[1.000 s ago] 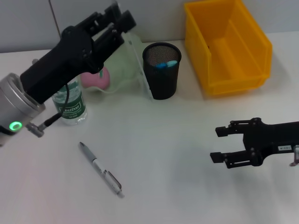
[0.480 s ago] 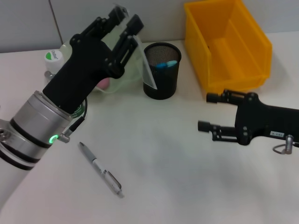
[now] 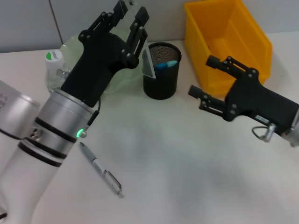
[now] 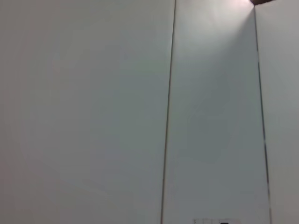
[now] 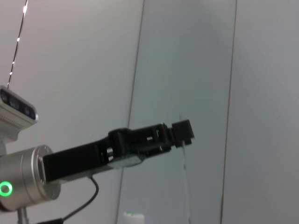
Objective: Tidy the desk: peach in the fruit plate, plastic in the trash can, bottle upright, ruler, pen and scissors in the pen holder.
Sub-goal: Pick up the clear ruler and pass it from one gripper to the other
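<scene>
My left gripper (image 3: 130, 13) is raised at the back of the desk and is shut on the clear ruler (image 3: 148, 65). The ruler hangs down to the left rim of the black mesh pen holder (image 3: 161, 79); whether its tip is inside I cannot tell. Something blue (image 3: 166, 64) sits in the holder. A silver pen (image 3: 100, 170) lies on the desk near the front left. The bottle (image 3: 53, 59) with a green cap stands upright behind my left arm. My right gripper (image 3: 202, 75) hovers open, right of the holder. In the right wrist view the left gripper (image 5: 180, 133) shows against the wall. The peach and the plastic are hidden.
A yellow bin (image 3: 229, 42) stands at the back right, just behind my right gripper. The pale green fruit plate (image 3: 70, 44) is mostly covered by my left arm. The left wrist view shows only wall panels.
My left arm has swung the ruler toward the pen holder. My right arm has risen and moved back toward the holder and the yellow bin.
</scene>
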Robot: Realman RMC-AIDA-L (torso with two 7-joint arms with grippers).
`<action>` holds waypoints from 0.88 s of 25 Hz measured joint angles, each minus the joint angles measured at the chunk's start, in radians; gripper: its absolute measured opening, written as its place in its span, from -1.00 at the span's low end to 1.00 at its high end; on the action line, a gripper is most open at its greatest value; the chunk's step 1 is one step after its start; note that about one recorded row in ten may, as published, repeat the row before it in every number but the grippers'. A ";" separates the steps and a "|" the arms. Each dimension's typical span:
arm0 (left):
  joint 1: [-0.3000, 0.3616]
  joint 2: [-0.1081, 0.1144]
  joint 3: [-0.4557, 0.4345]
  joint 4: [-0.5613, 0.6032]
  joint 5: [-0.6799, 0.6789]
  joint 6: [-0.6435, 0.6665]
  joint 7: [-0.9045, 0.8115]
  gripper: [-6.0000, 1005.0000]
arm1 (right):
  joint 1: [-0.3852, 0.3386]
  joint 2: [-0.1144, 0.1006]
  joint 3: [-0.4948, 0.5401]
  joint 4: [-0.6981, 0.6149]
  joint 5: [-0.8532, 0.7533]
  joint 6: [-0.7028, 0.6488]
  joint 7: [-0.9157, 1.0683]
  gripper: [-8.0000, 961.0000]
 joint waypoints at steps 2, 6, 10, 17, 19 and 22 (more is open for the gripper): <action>-0.001 0.000 0.028 0.025 -0.058 -0.021 0.058 -0.11 | 0.029 0.001 0.005 0.049 0.015 0.000 -0.042 0.62; -0.008 0.000 0.075 0.058 -0.146 -0.036 0.150 -0.10 | 0.083 0.001 0.008 0.129 0.056 0.000 -0.118 0.62; -0.016 0.000 0.105 0.081 -0.166 -0.044 0.219 -0.10 | 0.135 0.002 0.008 0.175 0.087 0.011 -0.143 0.62; -0.030 0.000 0.124 0.092 -0.169 -0.062 0.261 -0.09 | 0.182 0.005 0.008 0.201 0.088 0.042 -0.148 0.62; -0.036 0.000 0.125 0.092 -0.170 -0.068 0.261 -0.08 | 0.212 0.005 0.008 0.231 0.088 0.058 -0.186 0.62; -0.036 0.000 0.126 0.092 -0.171 -0.068 0.262 -0.08 | 0.219 0.005 0.008 0.239 0.091 0.063 -0.192 0.61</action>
